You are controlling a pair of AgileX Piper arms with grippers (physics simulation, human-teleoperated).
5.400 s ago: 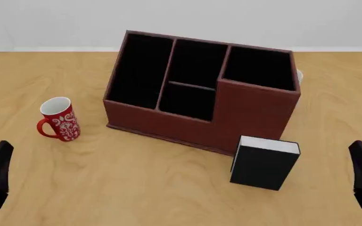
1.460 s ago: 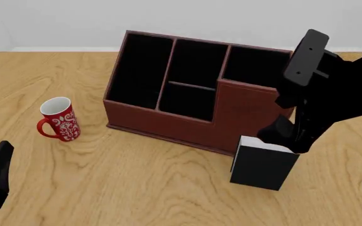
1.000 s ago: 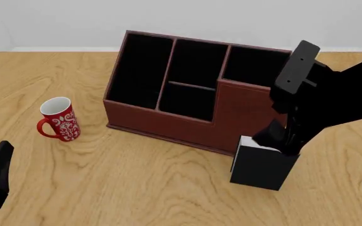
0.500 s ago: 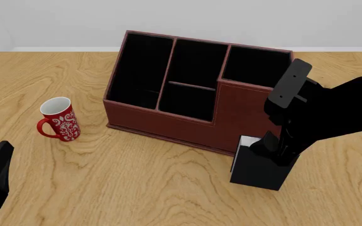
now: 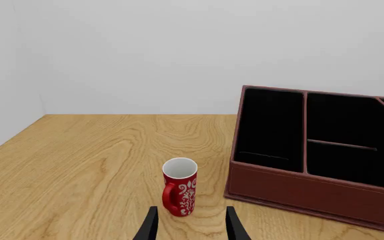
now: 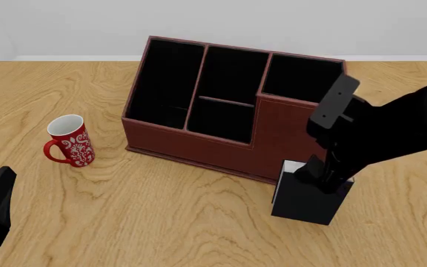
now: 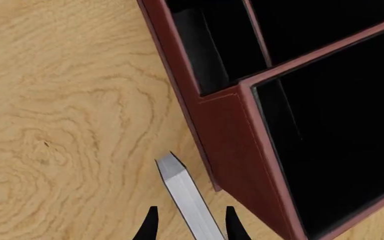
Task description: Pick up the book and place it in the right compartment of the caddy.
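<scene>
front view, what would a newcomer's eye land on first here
The big reddish-brown caddy fills the middle of the table, its four black-lined compartments open to the camera. Just in front of its tall right corner, the right gripper comes down over the top of the upright black book, a finger on each side. A red mug stands alone at left.
</scene>
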